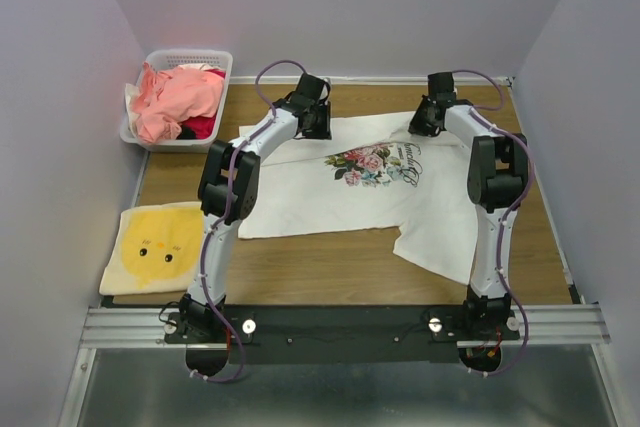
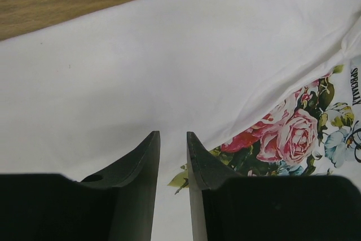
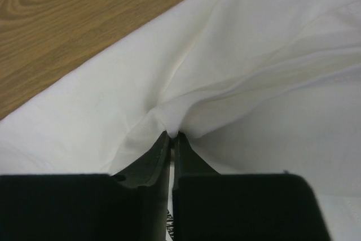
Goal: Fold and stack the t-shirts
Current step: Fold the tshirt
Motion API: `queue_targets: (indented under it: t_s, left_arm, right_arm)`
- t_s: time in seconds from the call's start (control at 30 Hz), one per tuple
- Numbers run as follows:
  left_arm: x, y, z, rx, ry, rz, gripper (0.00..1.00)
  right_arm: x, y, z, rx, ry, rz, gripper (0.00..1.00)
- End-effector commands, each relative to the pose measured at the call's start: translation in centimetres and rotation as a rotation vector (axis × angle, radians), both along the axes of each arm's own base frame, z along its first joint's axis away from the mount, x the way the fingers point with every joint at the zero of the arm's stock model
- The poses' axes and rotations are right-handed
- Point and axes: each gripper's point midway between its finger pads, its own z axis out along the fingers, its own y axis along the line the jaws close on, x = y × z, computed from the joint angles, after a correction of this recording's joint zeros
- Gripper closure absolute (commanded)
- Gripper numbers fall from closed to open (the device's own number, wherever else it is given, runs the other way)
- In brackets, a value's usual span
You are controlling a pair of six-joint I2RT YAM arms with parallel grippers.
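A white t-shirt (image 1: 320,197) with a floral print (image 1: 375,164) and dark lettering lies spread over the middle of the wooden table, one sleeve reaching toward the front right. My left gripper (image 1: 314,121) hovers at its far left edge. In the left wrist view that gripper (image 2: 172,135) stands nearly shut, with flat white cloth (image 2: 169,55) below and nothing between the fingers. My right gripper (image 1: 426,123) is at the shirt's far right edge. In the right wrist view it (image 3: 171,135) is shut on a pinched ridge of the white fabric (image 3: 254,55), which puckers around the fingertips.
A white lattice basket (image 1: 190,55) at the back left holds a salmon-pink tee (image 1: 180,92) and a red one (image 1: 203,127). A folded yellow garment with a chick face (image 1: 155,247) lies at the front left. Bare wood (image 1: 330,267) shows in front of the shirt. Walls close in both sides.
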Motion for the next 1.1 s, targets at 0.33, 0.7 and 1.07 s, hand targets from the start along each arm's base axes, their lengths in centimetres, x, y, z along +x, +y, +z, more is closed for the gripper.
queue_targets:
  t_s: [0.33, 0.7, 1.07]
  left_arm:
    - [0.6, 0.8, 0.1, 0.024, -0.011, 0.012, 0.66]
    - [0.7, 1.2, -0.4, 0.034, -0.008, 0.019, 0.67]
    - [0.7, 1.5, -0.6, 0.040, -0.012, 0.036, 0.67]
  right_arm:
    - [-0.7, 0.2, 3.7, 0.008, -0.053, -0.005, 0.99]
    - [-3.3, 0.5, 5.2, 0.016, -0.052, 0.000, 0.99]
    - [-8.4, 1.1, 6.5, 0.051, -0.025, -0.016, 0.99]
